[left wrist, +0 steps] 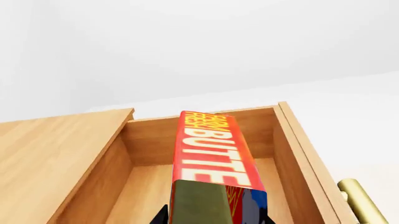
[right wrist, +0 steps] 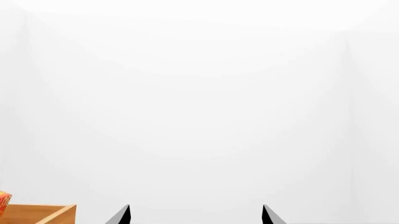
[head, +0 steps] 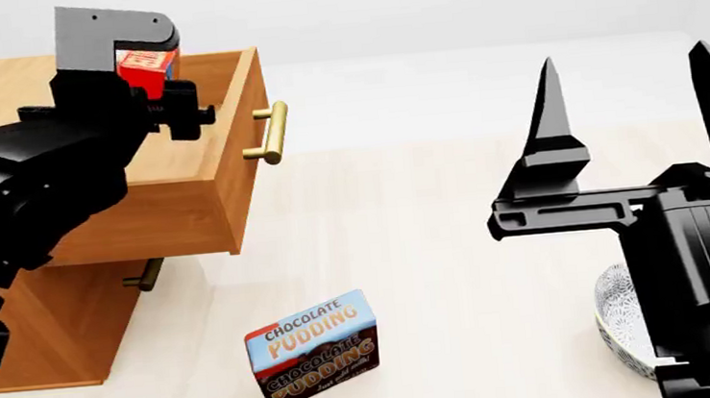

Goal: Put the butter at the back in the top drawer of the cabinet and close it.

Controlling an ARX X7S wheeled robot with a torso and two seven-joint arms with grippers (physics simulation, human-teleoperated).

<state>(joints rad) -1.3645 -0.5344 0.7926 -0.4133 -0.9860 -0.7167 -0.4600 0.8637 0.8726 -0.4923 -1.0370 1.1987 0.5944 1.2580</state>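
— Where's the left arm?
— Reached out over the open top drawer (head: 212,105), its left gripper (head: 137,59) clamped on the butter (left wrist: 212,149), which hangs above the drawer's inside.
— And the right?
— The right gripper (head: 630,98) is raised, fingers pointing forward, spread wide, empty.
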